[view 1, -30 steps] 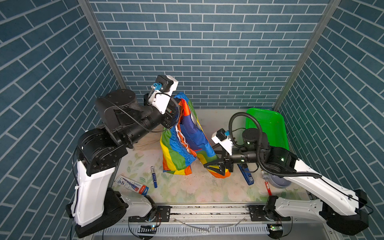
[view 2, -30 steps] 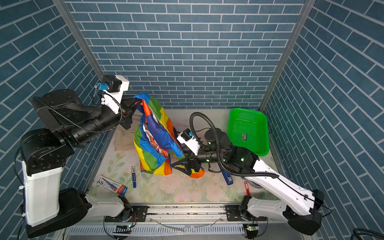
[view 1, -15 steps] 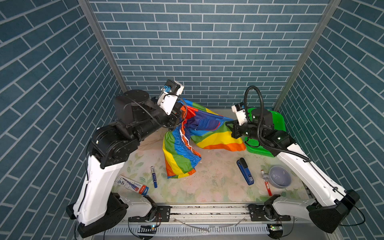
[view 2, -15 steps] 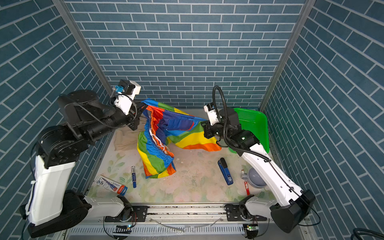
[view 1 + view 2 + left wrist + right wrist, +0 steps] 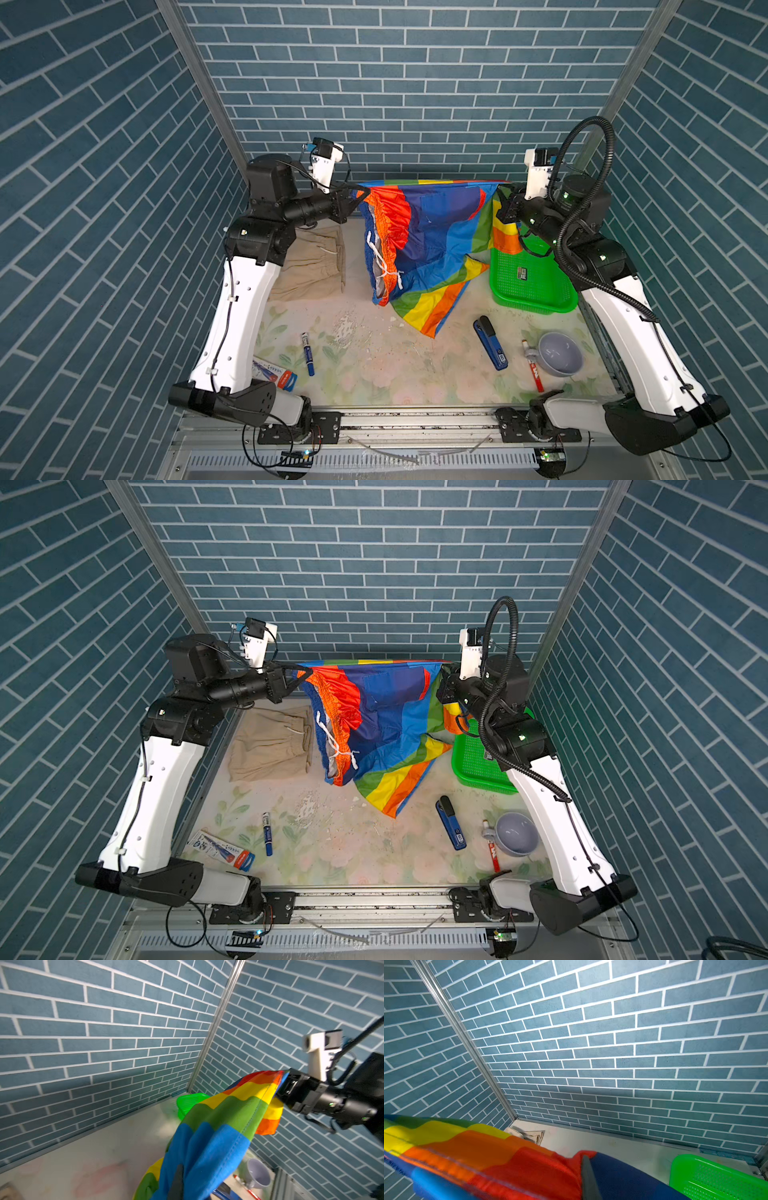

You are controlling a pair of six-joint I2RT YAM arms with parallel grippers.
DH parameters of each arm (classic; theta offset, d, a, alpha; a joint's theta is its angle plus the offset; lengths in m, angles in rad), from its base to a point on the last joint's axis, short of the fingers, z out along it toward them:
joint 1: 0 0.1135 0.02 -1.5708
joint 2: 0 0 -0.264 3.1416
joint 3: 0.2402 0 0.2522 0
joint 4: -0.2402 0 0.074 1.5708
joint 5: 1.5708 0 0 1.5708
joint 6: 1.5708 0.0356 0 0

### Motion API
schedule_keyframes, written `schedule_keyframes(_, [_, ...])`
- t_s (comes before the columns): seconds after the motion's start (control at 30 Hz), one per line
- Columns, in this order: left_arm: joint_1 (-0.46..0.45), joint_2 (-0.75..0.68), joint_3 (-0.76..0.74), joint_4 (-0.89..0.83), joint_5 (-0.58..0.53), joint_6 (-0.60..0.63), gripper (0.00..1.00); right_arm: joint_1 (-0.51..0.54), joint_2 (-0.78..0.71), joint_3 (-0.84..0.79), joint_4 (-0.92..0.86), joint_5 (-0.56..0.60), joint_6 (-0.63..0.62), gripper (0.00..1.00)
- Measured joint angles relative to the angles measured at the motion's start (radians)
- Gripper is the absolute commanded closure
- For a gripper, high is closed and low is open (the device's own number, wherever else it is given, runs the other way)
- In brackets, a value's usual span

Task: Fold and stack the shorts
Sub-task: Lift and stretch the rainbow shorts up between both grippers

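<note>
The rainbow-striped shorts [image 5: 432, 232] [image 5: 386, 712] hang spread in the air at the back of the table, stretched between my two grippers. My left gripper [image 5: 360, 193] [image 5: 302, 673] is shut on the orange-red waistband end. My right gripper [image 5: 500, 203] [image 5: 444, 683] is shut on the opposite edge, above the basket. In the left wrist view the blue cloth [image 5: 218, 1136] wraps round one dark finger [image 5: 177, 1182]. In the right wrist view red and navy cloth [image 5: 508, 1159] covers a finger [image 5: 588, 1178]. The beige shorts [image 5: 311, 262] [image 5: 270, 746] lie folded at the back left.
A green mesh basket [image 5: 536, 286] [image 5: 716, 1178] stands at the right, under the right arm. On the front of the table lie a blue marker [image 5: 307, 353], a toothpaste box [image 5: 274, 374], a blue stapler [image 5: 490, 343], a red pen [image 5: 532, 365] and a grey cup [image 5: 559, 353].
The right gripper closed on the shorts' low edge near the table's middle and lifted it back and to the right. The left gripper moved lower. The shorts went from a hanging bunch to spread wide.
</note>
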Motion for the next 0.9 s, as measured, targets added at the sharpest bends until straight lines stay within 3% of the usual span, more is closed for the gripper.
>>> schedule_keyframes(0.3, [0.051, -0.051, -0.173, 0.084, 0.111, -0.134, 1.00, 0.000, -0.097, -0.251, -0.021, -0.108, 0.036, 1.00])
schedule_keyframes(0.57, [0.072, 0.020, -0.298, 0.171, 0.117, -0.229, 1.00, -0.007, 0.041, -0.269, -0.007, -0.089, 0.064, 1.00])
schedule_keyframes(0.73, [0.074, 0.161, -0.263, 0.214, 0.103, -0.276, 1.00, -0.051, 0.309, -0.050, -0.017, -0.058, 0.064, 1.00])
schedule_keyframes(0.83, [0.074, 0.312, -0.106, 0.230, 0.117, -0.331, 1.00, -0.072, 0.479, 0.168, -0.034, -0.032, 0.053, 1.00])
schedule_keyframes(0.9, [0.075, 0.444, 0.086, 0.226, 0.138, -0.382, 1.00, -0.082, 0.576, 0.328, -0.041, -0.007, 0.031, 1.00])
